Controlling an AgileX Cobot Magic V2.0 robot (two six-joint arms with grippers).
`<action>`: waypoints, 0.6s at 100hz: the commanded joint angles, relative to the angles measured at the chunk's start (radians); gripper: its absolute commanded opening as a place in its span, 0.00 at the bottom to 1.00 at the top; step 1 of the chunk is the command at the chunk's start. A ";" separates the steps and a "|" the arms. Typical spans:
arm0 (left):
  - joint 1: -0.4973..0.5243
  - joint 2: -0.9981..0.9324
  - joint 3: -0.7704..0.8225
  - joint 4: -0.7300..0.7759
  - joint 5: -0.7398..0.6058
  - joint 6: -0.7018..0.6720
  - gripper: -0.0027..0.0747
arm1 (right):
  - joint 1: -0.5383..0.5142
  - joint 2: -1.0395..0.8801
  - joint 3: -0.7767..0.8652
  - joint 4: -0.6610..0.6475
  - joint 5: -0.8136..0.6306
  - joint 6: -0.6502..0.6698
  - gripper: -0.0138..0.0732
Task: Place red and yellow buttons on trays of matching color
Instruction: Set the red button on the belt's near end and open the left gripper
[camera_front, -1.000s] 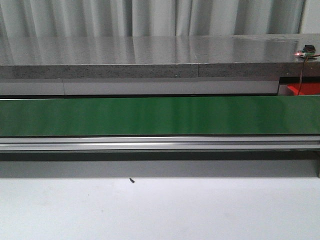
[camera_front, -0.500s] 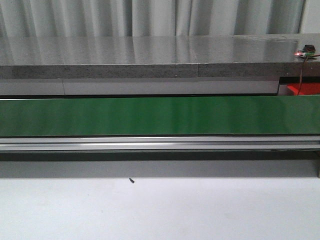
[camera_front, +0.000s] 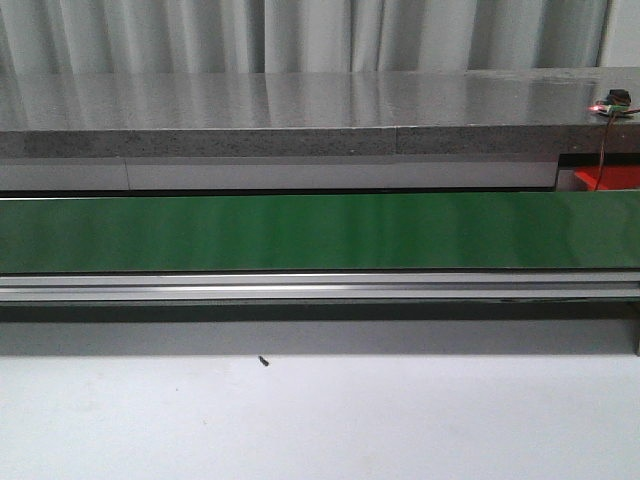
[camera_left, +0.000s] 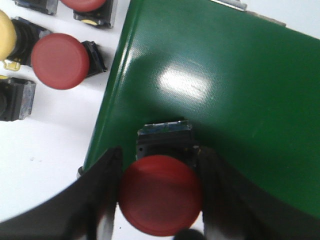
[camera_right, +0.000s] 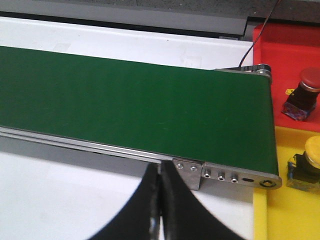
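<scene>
This looks like an industrial test cell or automation lab. A green conveyor belt (camera_front: 320, 232) in an aluminium frame (camera_front: 320, 288) runs across a white surface (camera_front: 320, 420), with a grey speckled bench (camera_front: 300, 110) and a pale curtain (camera_front: 300, 35) behind. Mushroom-head push buttons (camera_left: 60, 61) and red (camera_right: 285, 55) and yellow (camera_right: 280, 210) sorting trays sit at the belt's ends.

Belt (camera_front: 300, 232): green, smooth, faintly textured, glossy sheen.
Belt frame (camera_front: 320, 287): brushed metal, bright.
Surface (camera_front: 320, 420): white, matt, smooth.
Rear counter (camera_front: 300, 100): grey speckled stone look, polished.
Curtain (camera_front: 300, 35): grey cloth, pleated.
Red button (camera_left: 161, 194): smooth matt plastic cap.
Left tool (camera_left: 159, 200): black, smooth plastic.
Red tray (camera_right: 285, 55), yellow tray (camera_right: 290, 200): plain matt.
</scene>
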 joint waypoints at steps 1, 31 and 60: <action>-0.007 -0.047 -0.032 -0.030 -0.012 0.017 0.44 | 0.003 0.000 -0.026 0.008 -0.051 -0.008 0.08; -0.007 -0.070 -0.032 -0.076 -0.021 0.046 0.68 | 0.003 0.000 -0.026 0.008 -0.051 -0.008 0.08; -0.007 -0.201 -0.032 -0.111 -0.061 0.068 0.68 | 0.003 0.000 -0.026 0.008 -0.051 -0.008 0.08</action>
